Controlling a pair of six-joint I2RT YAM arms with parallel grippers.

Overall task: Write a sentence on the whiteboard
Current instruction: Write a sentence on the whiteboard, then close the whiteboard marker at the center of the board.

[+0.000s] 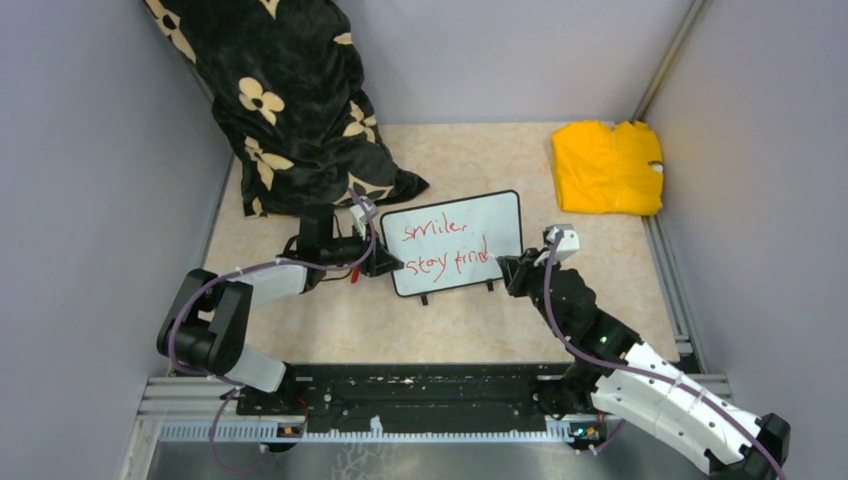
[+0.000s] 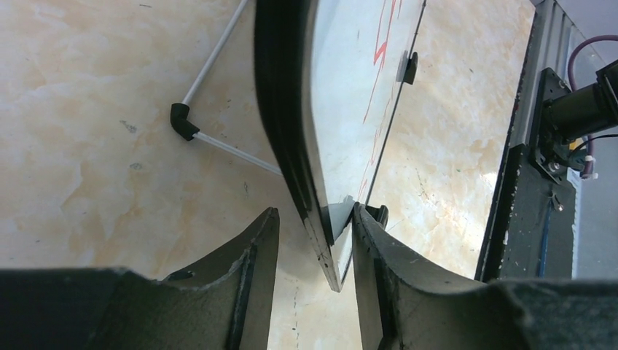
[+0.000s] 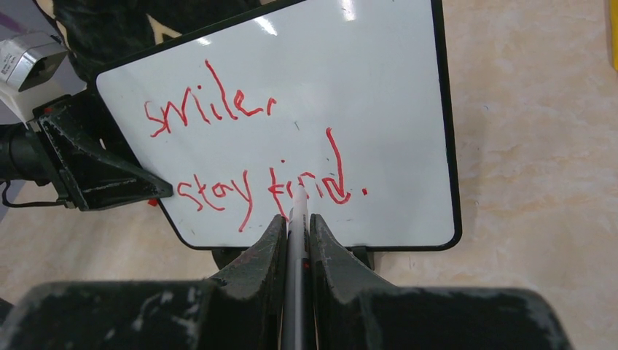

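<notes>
My left pincer [image 2: 315,213] straddles the left edge of the whiteboard [image 1: 503,215] with its fingers apart. One lies against the written face and the other stands off the back. My right pincer [image 3: 296,219] is clamped on a marker [image 3: 295,292], its tip by the board's lower line; I cannot tell if it touches. The whiteboard stands on the desk [image 1: 500,320], bearing the sentence [image 1: 440,262] in red. A yellow cloth [image 1: 605,165] lies beyond the board's right corner.
</notes>
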